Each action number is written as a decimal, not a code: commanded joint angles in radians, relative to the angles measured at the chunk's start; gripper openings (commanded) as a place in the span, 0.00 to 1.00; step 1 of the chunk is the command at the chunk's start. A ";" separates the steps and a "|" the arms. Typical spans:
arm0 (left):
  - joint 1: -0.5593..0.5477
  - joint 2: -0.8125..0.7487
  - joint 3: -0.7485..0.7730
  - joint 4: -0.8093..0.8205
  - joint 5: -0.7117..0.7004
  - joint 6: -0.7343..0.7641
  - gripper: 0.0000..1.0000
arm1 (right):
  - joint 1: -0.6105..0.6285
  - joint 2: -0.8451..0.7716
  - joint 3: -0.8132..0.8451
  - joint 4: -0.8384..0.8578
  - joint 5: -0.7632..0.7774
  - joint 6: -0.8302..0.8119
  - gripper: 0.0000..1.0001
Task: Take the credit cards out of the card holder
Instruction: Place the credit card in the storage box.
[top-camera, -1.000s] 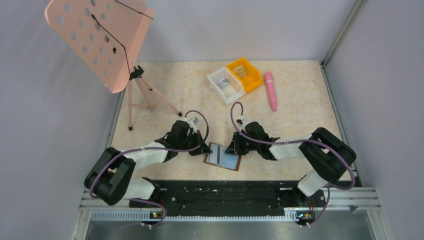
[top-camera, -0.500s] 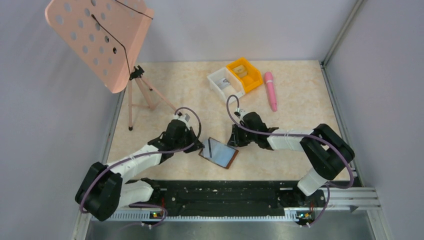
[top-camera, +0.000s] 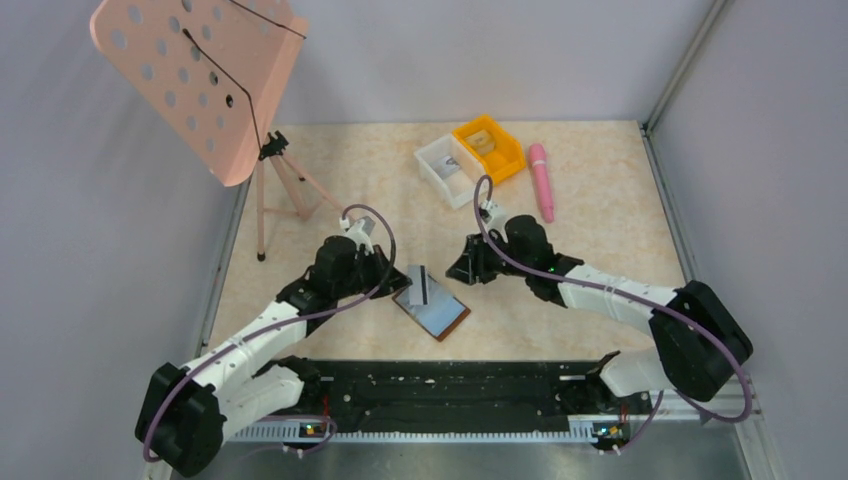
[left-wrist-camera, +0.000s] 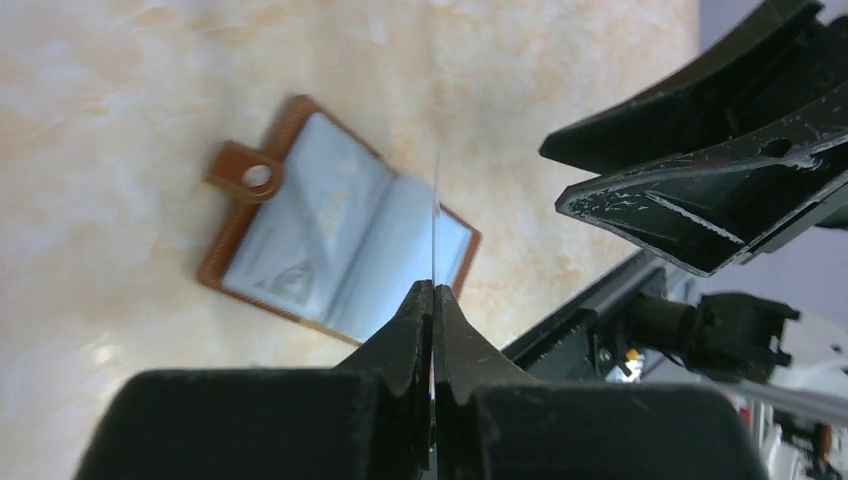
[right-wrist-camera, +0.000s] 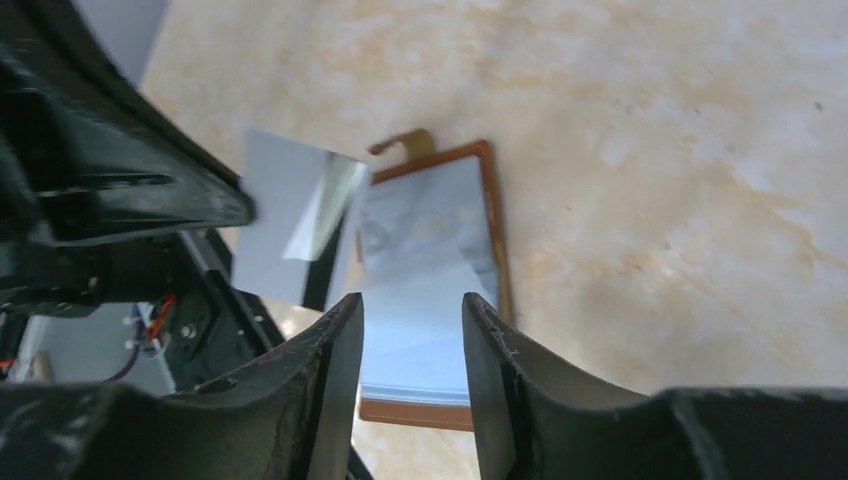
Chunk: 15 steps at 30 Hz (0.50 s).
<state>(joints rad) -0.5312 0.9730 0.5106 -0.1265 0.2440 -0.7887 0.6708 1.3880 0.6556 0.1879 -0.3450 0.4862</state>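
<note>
The pale marble table has bare room past my arms, but its near edge is close. The brown leather card holder lies open on it. My right gripper hangs just beside, jaws partly apart, holding nothing. My left gripper pinches one thin pale credit card; I should lay it flat on bare table.

One card holder, one credit card outside it, one white bin, one orange bin, seemingly one pink pen and one music stand are counted.
</note>
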 joint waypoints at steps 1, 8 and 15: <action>0.002 -0.033 -0.021 0.247 0.237 0.061 0.00 | -0.007 -0.075 -0.013 0.158 -0.176 0.010 0.47; 0.002 -0.056 -0.038 0.331 0.334 0.081 0.00 | -0.007 -0.094 -0.039 0.229 -0.264 0.111 0.68; 0.002 -0.050 -0.042 0.382 0.379 0.065 0.00 | -0.007 -0.068 -0.054 0.327 -0.359 0.177 0.70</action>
<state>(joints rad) -0.5308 0.9375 0.4789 0.1741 0.5858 -0.7311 0.6708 1.3258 0.6083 0.4118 -0.6464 0.6315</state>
